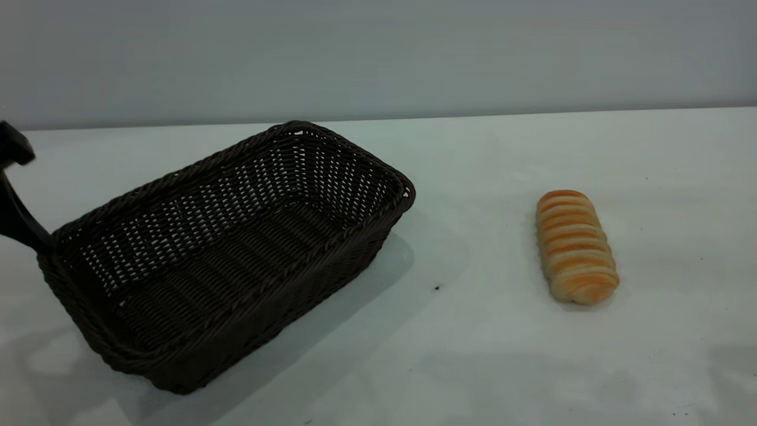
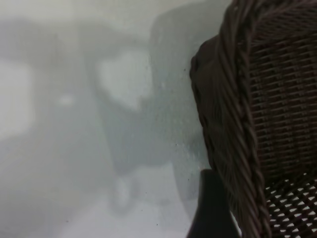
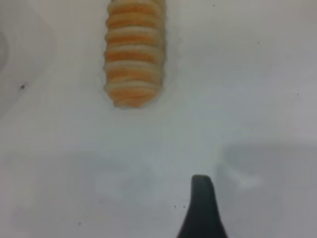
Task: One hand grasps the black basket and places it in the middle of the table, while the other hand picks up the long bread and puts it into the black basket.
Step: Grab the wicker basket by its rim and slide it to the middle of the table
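The black basket [image 1: 225,248] stands at the left of the white table [image 1: 473,331], long axis running from near left to far right. My left gripper [image 1: 36,241] is at its left end. In the left wrist view one black finger [image 2: 210,208] lies against the outside of the braided rim [image 2: 237,148], and the other finger is hidden. The long bread [image 1: 575,245] lies striped side up at the right, well apart from the basket. In the right wrist view it [image 3: 133,54] lies ahead of my right gripper [image 3: 242,198], of which one finger [image 3: 202,210] shows above bare table.
A small dark speck [image 1: 437,287] marks the table between basket and bread. A grey wall [image 1: 378,53] runs behind the table's far edge. Soft shadows lie on the table near its front edge.
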`<state>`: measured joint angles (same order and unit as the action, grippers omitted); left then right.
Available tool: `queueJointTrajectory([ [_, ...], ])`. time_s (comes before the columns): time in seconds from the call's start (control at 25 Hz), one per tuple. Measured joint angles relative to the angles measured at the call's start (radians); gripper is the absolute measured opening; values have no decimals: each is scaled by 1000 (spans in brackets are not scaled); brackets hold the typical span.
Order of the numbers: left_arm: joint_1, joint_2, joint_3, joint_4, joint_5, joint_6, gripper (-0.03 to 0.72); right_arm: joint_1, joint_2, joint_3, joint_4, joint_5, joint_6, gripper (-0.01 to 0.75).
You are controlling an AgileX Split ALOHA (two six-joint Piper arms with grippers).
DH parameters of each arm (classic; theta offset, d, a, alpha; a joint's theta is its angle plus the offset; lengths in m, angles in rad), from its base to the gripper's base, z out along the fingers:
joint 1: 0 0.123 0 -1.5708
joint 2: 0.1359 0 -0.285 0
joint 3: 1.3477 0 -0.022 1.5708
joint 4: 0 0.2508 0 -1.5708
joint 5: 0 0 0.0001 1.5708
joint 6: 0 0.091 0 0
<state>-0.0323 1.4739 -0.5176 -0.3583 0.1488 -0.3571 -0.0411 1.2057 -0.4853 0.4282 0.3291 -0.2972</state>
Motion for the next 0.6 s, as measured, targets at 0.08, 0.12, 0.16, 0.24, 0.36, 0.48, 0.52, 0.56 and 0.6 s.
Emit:
queueJointTrajectory([
  [0.08, 0, 18, 0, -24, -18, -2, 588, 0, 0, -4, 8, 0, -1, 587],
  [0.12, 0, 25, 0, -31, -25, -2, 588, 0, 0, -6, 13, 0, -4, 587],
  [0.16, 0, 31, 0, -35, -33, -2, 588, 0, 0, -6, 17, 0, -4, 587],
  [0.24, 0, 41, 0, -40, -53, -2, 588, 0, 0, -6, 21, 0, -6, 587],
  [0.36, 0, 61, -2, -42, -79, -2, 588, 0, 0, -6, 32, 0, -6, 587],
  [0.48, 0, 95, -2, -43, -94, -2, 588, 0, 0, -6, 45, 1, -21, 587],
  [0.52, 0, 109, -3, -44, -96, -2, 588, 0, 0, -6, 51, 1, -26, 587],
  [0.56, 0, 123, -4, -45, -99, -2, 588, 0, 0, -6, 58, 1, -31, 587],
  [0.6, 0, 135, -5, -45, -106, -3, 588, 0, 0, -6, 67, 1, -38, 587],
])
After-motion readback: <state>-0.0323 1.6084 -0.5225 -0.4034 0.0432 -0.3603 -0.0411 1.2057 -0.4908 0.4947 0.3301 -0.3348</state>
